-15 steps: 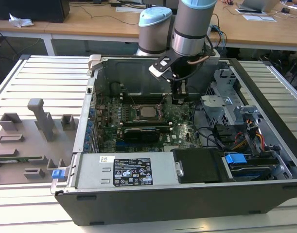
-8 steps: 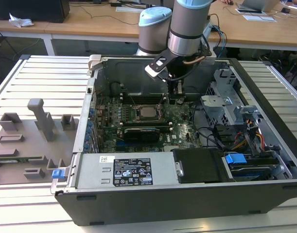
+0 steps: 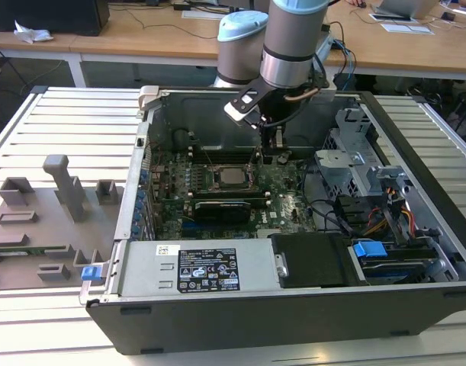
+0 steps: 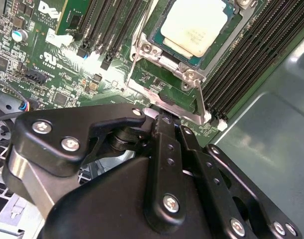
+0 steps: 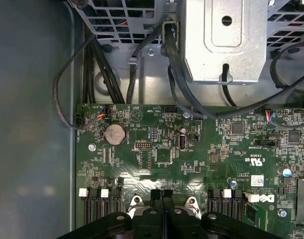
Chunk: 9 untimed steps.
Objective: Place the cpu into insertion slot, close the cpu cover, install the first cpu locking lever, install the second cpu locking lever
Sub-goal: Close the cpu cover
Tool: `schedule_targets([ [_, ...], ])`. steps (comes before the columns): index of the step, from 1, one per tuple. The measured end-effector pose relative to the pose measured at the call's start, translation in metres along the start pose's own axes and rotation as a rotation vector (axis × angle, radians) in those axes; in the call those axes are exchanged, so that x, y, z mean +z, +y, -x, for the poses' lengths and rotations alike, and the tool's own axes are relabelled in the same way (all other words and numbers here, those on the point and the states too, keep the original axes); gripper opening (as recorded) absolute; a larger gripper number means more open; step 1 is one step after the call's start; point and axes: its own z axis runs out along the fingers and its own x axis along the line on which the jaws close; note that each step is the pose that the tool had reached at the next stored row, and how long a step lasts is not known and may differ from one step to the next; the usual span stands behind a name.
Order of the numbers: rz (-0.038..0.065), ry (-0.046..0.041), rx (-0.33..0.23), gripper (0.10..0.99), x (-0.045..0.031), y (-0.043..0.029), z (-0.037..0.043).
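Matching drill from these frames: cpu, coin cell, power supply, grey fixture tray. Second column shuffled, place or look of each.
Things:
1. cpu
2. coin cell
3. power supply
4. grey fixture tray

Place or look:
A. outside the case, at the exterior view's left
B. square, pale top facing up
C. long box with labels, inside the case
D. round silver disc on the motherboard

Pairs: 1-B, 2-D, 3-C, 4-A

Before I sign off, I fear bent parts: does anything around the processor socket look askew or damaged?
Nothing stands out. The cpu lies flat and square in the open socket; no damage shows. The gripper hangs beside it.
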Motion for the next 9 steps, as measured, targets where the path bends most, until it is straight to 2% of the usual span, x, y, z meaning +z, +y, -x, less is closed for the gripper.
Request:
schedule_targets([
  [9, 0.0, 0.0, 0.0, 0.106, 0.0005, -0.0029, 0.0],
])
